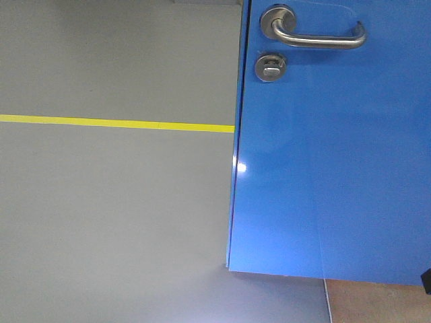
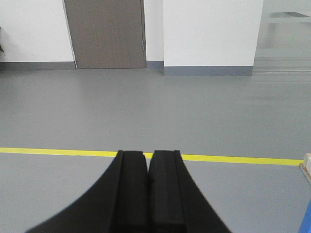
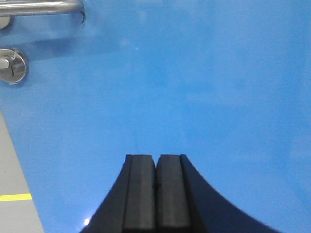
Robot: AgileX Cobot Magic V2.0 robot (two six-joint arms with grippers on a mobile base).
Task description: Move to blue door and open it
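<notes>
The right gripper (image 3: 156, 187) was seen from its wrist camera with both black pads pressed together, nothing pinched between them. It was pointed squarely at the blue door (image 3: 194, 87), whose glossy face filled nearly the whole view; whether the pads touched the panel could not be told. At the upper left of that view the silver lever handle (image 3: 41, 7) was cut by the frame edge, and the round thumb-turn lock (image 3: 10, 65) was noted below it.

The left gripper (image 2: 147, 191) was likewise found closed, pad against pad, holding nothing. It was aimed over grey floor (image 2: 146, 111) crossed by a yellow tape line (image 2: 53, 152). Beyond, a white wall (image 2: 209, 31) with a grey skirting and a brown door (image 2: 106, 33) were recorded, well apart from the gripper. A sliver of blue was caught at the lower right corner of that view.

In the front-facing view the blue door (image 1: 337, 168) occupied the right side, its left edge standing free against the grey floor (image 1: 114, 222), with the yellow tape line (image 1: 114, 123) running up to that edge. The lever handle (image 1: 316, 35) and thumb-turn lock (image 1: 271, 67) were set near the top. A bright glare spot was logged on the door face near its edge. No brand marks, labels or legible writing were made out on door, hardware or grippers.
</notes>
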